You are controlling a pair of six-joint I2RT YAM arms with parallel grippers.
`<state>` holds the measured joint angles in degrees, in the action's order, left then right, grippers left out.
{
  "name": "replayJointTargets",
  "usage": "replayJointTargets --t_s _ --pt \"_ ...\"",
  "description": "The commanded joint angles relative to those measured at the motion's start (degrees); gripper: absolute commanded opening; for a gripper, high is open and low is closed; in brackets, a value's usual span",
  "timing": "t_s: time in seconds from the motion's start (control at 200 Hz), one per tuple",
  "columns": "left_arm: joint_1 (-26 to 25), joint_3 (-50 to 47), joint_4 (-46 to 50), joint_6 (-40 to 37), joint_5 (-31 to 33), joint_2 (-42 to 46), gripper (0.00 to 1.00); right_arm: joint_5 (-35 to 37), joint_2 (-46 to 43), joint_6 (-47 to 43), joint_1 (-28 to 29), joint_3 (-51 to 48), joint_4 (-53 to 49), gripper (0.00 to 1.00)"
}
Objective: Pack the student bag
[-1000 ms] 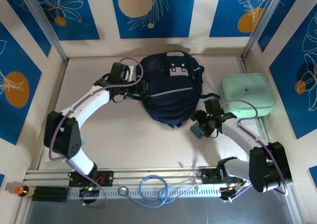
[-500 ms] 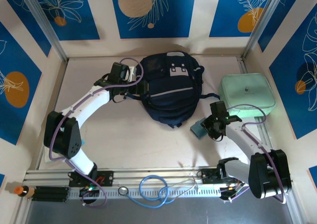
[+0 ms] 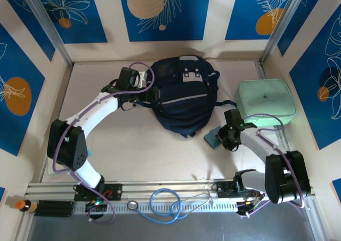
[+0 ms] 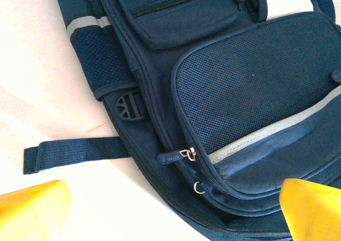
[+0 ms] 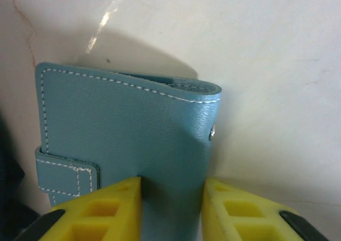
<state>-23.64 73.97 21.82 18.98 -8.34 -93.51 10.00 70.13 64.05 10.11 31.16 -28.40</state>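
While the overhead camera gives me the layout, the wrist cameras carry the detail. From above, the student bag (image 3: 183, 94) lies at the back middle of the pale worktop (image 3: 133, 150). It reads as a rounded navy shape with light grey patches near its top and a thin pale stripe across the front. The left end effector (image 3: 141, 81) sits at the bag's left flank. The right end effector (image 3: 222, 138) is off the bag's near right corner, over a small teal wallet (image 3: 211, 138). A mint-green case (image 3: 265, 101) with rounded corners lies beyond it, by the right wall.

On the left wrist camera I see that end effector's yellow fingers (image 4: 37, 211) spread wide at the bottom corners, gripping nothing. Past them are things the overhead view blurs:
- a fine mesh pocket (image 4: 256, 86) on woven navy fabric
- a zip pull (image 4: 178, 155) with a small metal ring
- a black plastic buckle (image 4: 128, 106)
- a flat webbing strap (image 4: 74, 150) lying on the worktop

On the right wrist camera the wallet shows as grained, leather-like material with white stitching, a tab closure and a small metal stud. The yellow fingers (image 5: 101, 214) are closing on both sides of its near end, not yet pinching it. Whether it rests on the worktop or hangs clear I cannot tell.
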Motion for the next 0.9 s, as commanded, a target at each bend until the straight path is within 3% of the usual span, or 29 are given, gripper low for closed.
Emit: replayJointTargets --t_s 0.0,0.17,0.515,0.895 --pt "-0.32 0.90 -0.31 -2.09 -2.98 0.11 1.00 -1.56 1.54 0.20 0.13 0.21 -1.32 0.22" --pt "-2.70 3.11 0.05 -6.32 -7.21 -1.64 1.00 -0.65 0.77 -1.85 0.23 2.03 -2.26 0.07" --pt "-13.54 13.95 6.20 -24.93 -6.85 -9.67 0.93 -2.78 -9.35 -9.24 -1.52 8.50 -2.27 0.04" --pt "-18.33 29.59 17.31 -39.68 -5.61 -23.91 0.60 -8.74 -13.74 -9.99 -7.24 10.43 -1.61 0.04"
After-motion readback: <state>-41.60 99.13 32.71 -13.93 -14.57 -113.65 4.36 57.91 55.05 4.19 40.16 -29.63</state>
